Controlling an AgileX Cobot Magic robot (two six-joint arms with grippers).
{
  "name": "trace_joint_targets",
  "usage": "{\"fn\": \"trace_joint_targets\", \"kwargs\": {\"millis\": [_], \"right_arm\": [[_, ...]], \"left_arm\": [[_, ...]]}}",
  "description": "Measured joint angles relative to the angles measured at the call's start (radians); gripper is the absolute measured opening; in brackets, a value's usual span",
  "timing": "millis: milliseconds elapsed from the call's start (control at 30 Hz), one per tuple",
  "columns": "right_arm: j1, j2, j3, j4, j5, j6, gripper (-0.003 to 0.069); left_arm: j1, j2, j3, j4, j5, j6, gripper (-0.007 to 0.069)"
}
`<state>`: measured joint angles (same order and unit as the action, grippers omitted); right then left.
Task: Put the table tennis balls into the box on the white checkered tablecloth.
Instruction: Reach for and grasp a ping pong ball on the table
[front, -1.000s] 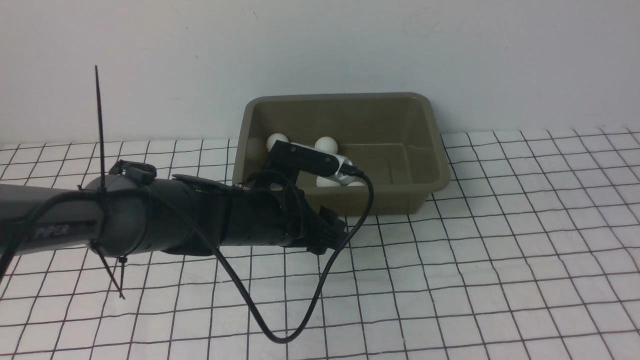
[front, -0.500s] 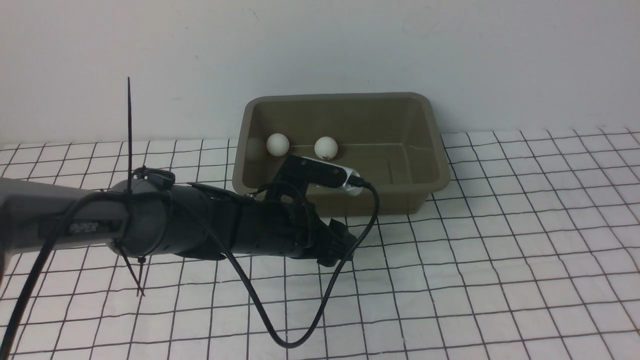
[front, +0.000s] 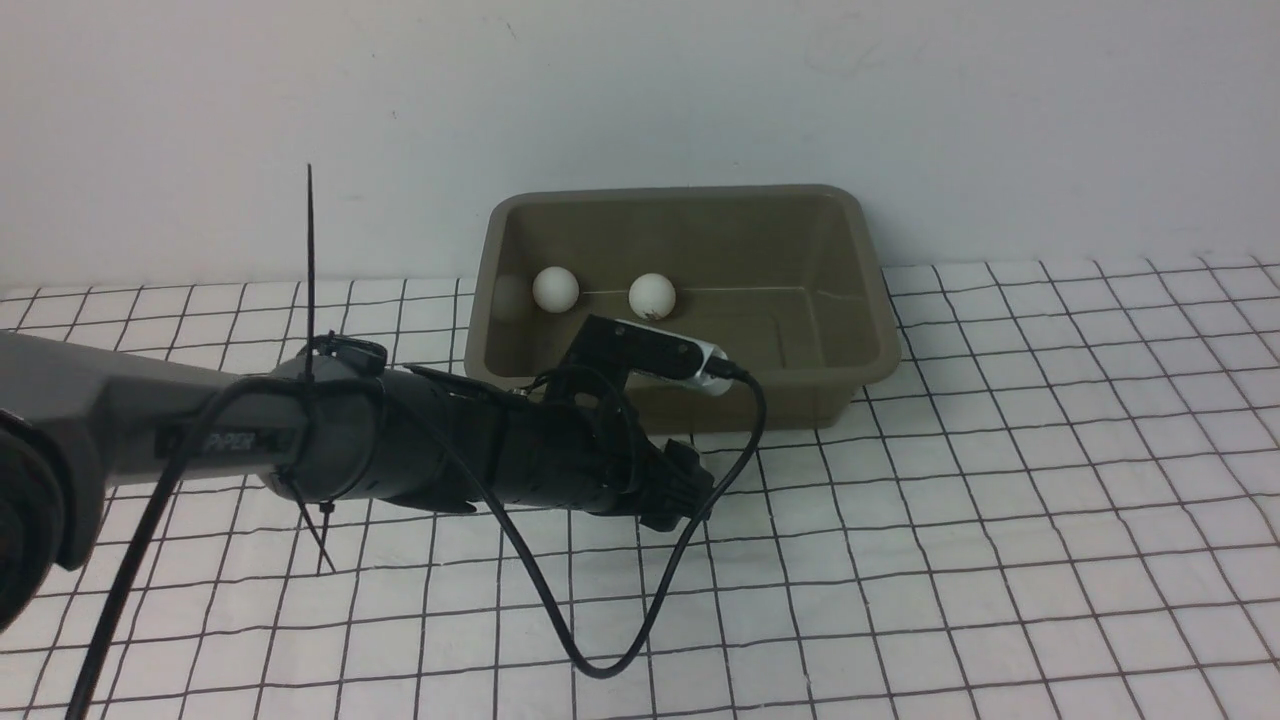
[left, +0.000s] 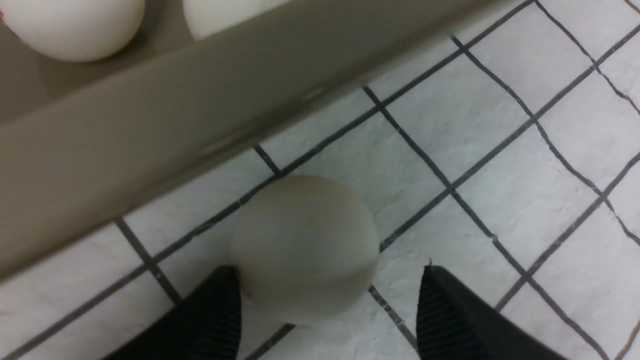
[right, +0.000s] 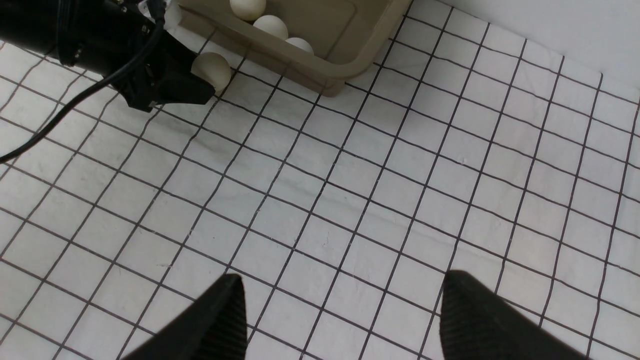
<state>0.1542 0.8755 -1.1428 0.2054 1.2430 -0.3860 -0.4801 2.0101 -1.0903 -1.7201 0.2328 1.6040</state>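
My left gripper (left: 330, 272) is spread around a ball (left: 305, 245) just beside the box (left: 125, 150) wall. Closing off-centre could squirt it away along the cloth (left: 500, 100).

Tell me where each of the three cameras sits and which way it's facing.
Front view: between the arms, facing forward at the box; the left arm crosses it.
Left wrist view: on the left wrist, looking down past the open left gripper at a loose ball on the tablecloth, beside the box.
Right wrist view: on the right wrist, high over the tablecloth, looking past the open right gripper toward the box.
Shared: both wrist views show the loose ball outside the box, at the left gripper.
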Motion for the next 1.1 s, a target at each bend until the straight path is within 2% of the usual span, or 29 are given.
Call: {"fn": "trace_joint_targets", "kwargs": {"millis": [100,333,400,833,1100], "right_arm": [[0.0,0.0,0.0,0.0,0.001,0.0,0.0472],[0.0,0.0,0.0,0.0,0.002,0.0,0.0472],[0.0,0.0,0.0,0.0,0.002,0.0,0.0472],[0.0,0.0,0.0,-0.001,0.002,0.0,0.0472],[0.0,0.0,0.0,-0.009,0.002,0.0,0.0472]], "left_arm": [[0.0,0.0,-0.001,0.0,-0.005,0.001,0.0377],[0.0,0.0,-0.001,0.0,-0.008,0.001,0.0058],[0.0,0.0,-0.001,0.0,-0.001,0.002,0.0016],[0.0,-0.023,-0.001,0.0,0.053,-0.004,-0.0004],[0.0,-0.031,-0.001,0.144,0.124,-0.117,-0.0004]]}}
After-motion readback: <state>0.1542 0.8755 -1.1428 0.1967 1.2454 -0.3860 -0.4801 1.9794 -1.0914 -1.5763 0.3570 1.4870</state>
